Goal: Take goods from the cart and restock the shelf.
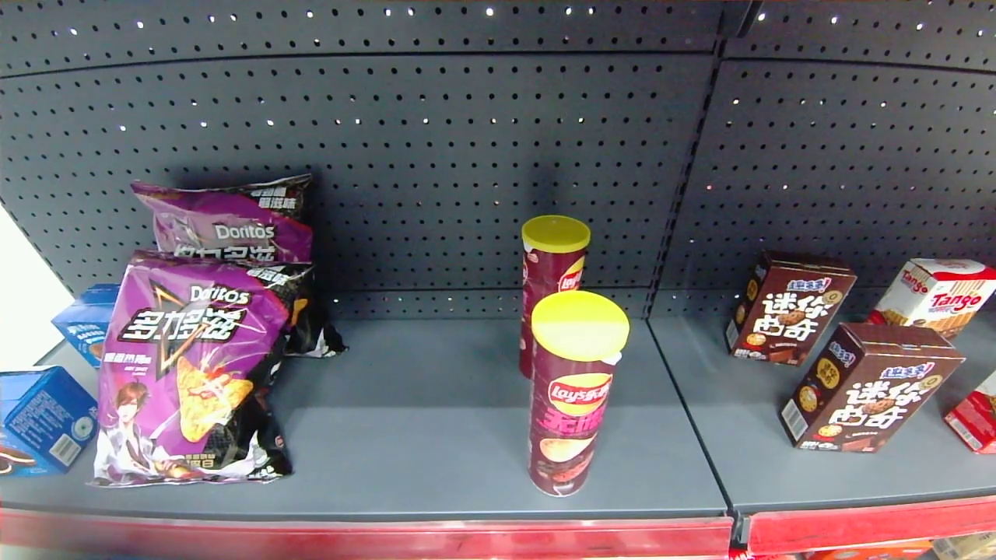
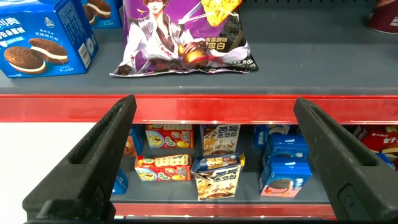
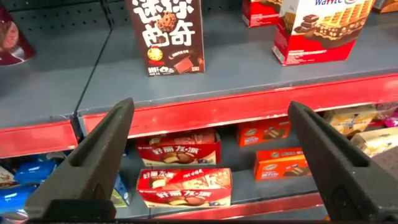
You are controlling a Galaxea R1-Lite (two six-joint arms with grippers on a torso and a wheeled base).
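Observation:
Two maroon chip cans with yellow lids stand on the grey shelf (image 1: pixel 436 435), one at the front (image 1: pixel 574 393) and one behind it (image 1: pixel 551 284). Two purple chip bags lean at the left, a front one (image 1: pixel 191 373) and a rear one (image 1: pixel 233 222). Brown cookie boxes (image 1: pixel 867 387) (image 1: pixel 787 307) stand on the right section. My left gripper (image 2: pixel 214 162) is open and holds nothing, in front of the red shelf edge (image 2: pixel 205 107) below the purple bag (image 2: pixel 183 37). My right gripper (image 3: pixel 211 162) is open and holds nothing, before the shelf edge below a brown cookie box (image 3: pixel 166 36).
Blue cookie boxes (image 1: pixel 43 420) sit at the shelf's left end, red-and-white wafer boxes (image 1: pixel 938 295) at the right. The lower shelf holds several snack boxes (image 2: pixel 217 174) (image 3: pixel 183 186). A perforated back panel (image 1: pixel 467 155) closes the shelf behind.

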